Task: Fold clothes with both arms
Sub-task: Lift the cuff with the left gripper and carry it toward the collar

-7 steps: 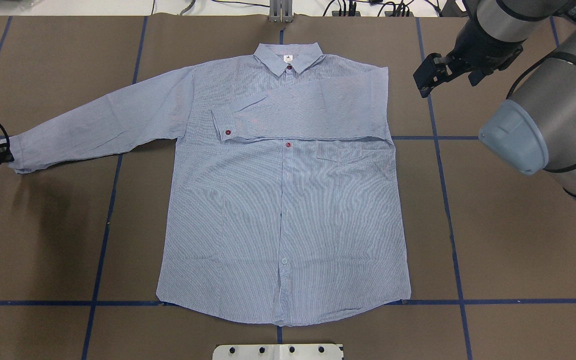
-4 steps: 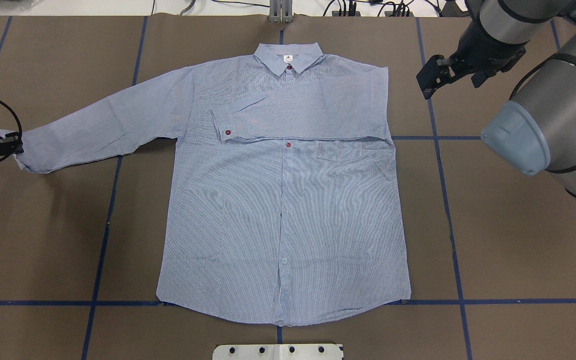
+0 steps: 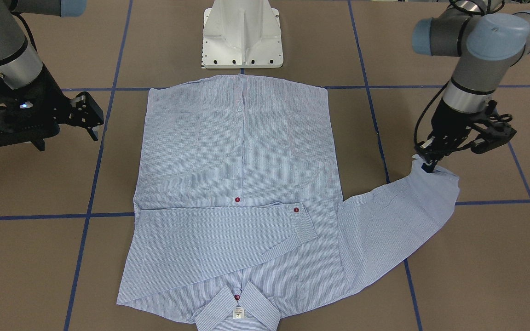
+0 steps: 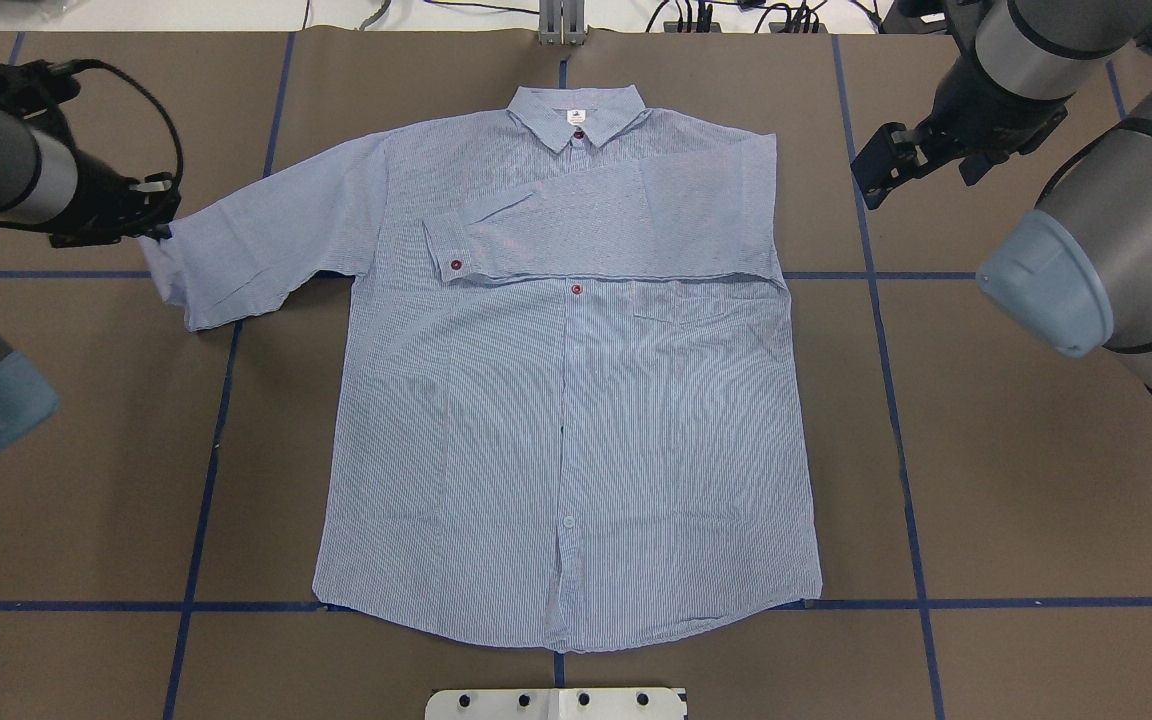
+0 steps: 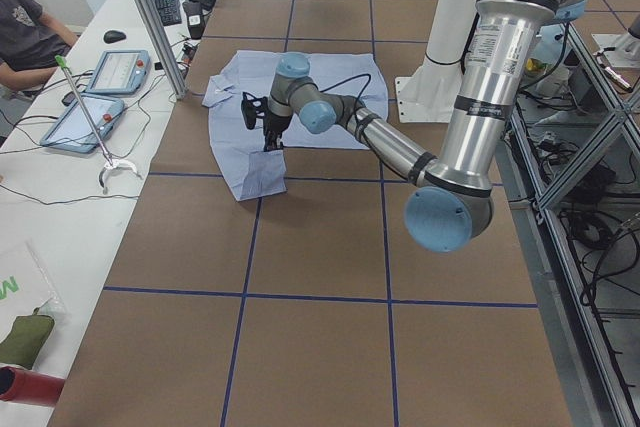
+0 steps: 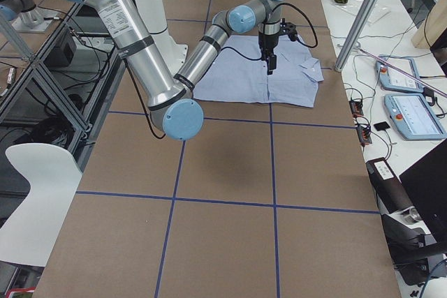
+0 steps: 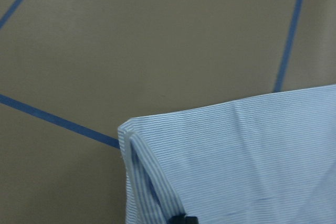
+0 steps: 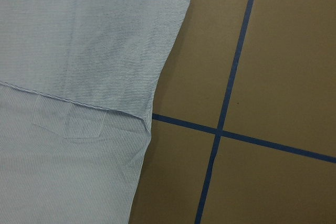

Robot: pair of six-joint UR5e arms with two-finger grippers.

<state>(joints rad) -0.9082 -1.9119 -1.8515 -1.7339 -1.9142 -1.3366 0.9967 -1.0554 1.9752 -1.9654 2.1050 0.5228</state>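
— Where is the shirt?

— Spread front-up on the table, buttoned. The hem lies nearest my base, just short of it. Further up, the right sleeve lies folded flat across the chest, and its red-buttoned end stops before the left shoulder. The collar sits at the far edge.

— And your hands?

— My left gripper is clamped on the cuff of the left sleeve and holds it up off the table, out to my left of the body. The sleeve sags slack from the cuff back to the shoulder, and part of it rests on the table. Beyond the shirt's right shoulder, my right gripper hangs over bare table, near the cloth but clear of it. Its fingers are apart and hold nothing.
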